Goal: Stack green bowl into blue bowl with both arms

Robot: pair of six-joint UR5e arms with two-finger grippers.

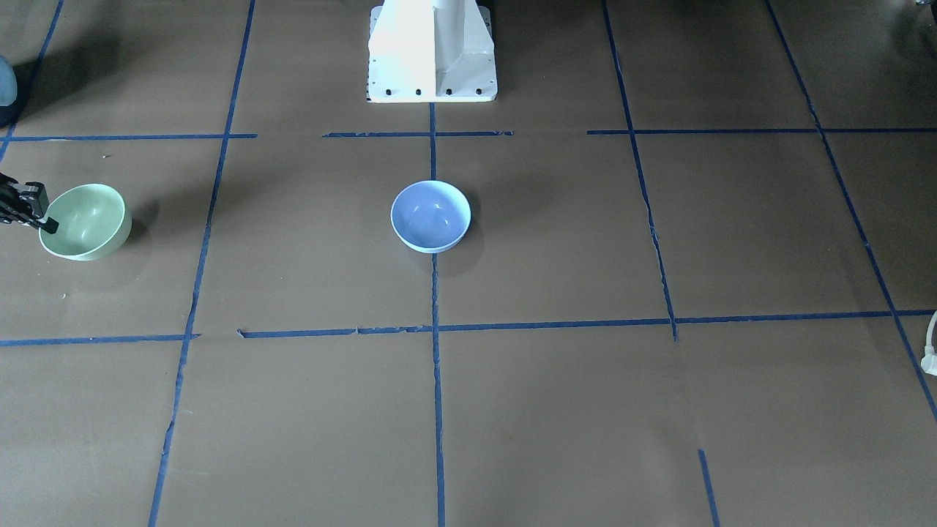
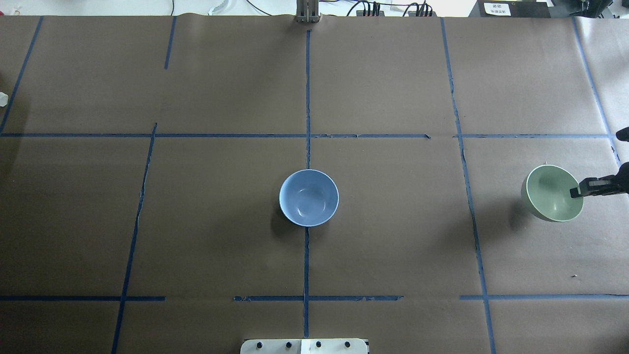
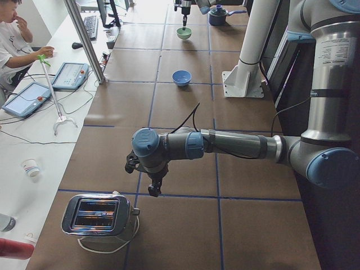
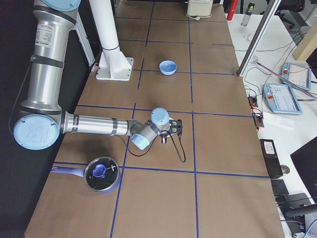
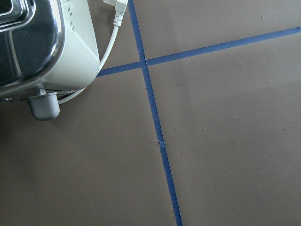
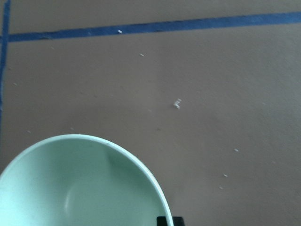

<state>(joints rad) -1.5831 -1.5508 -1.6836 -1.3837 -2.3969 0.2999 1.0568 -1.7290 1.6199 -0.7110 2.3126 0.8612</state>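
Observation:
The green bowl (image 2: 553, 194) is at the table's far right in the overhead view and at the left in the front view (image 1: 84, 219). My right gripper (image 2: 575, 191) reaches in from the edge and is shut on its rim, one fingertip inside. The right wrist view shows the rim (image 6: 94, 179) close up with a black fingertip (image 6: 169, 220) against it. The blue bowl (image 2: 308, 197) stands alone and upright at the table's centre (image 1: 430, 216). My left gripper (image 3: 154, 188) hangs above the table beside a toaster; I cannot tell whether it is open or shut.
A chrome toaster (image 3: 98, 214) with a white cord (image 5: 110, 42) sits at the left end. A blue pot with a glass lid (image 4: 101, 173) stands near the right arm. The white pedestal (image 1: 432, 51) is behind the blue bowl. An operator (image 3: 11, 34) sits at a side desk.

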